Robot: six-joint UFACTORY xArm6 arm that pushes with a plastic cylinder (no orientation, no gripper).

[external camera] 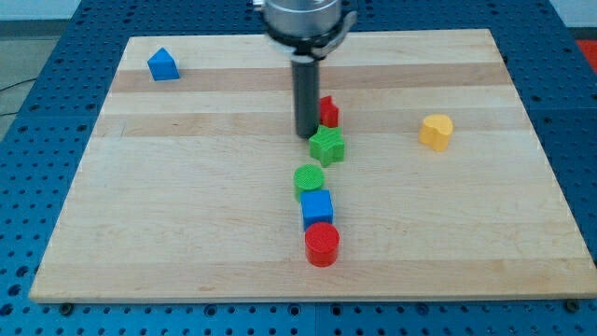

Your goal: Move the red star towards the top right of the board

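Observation:
The red star lies near the middle of the wooden board, a little above centre, partly hidden behind my rod. My tip rests on the board just left of the red star and touches or nearly touches the upper left of the green star. The green star sits directly below the red star.
A green cylinder, a blue cube and a red cylinder form a column below the green star. A yellow heart-like block lies at the right. A blue triangular block lies at the top left.

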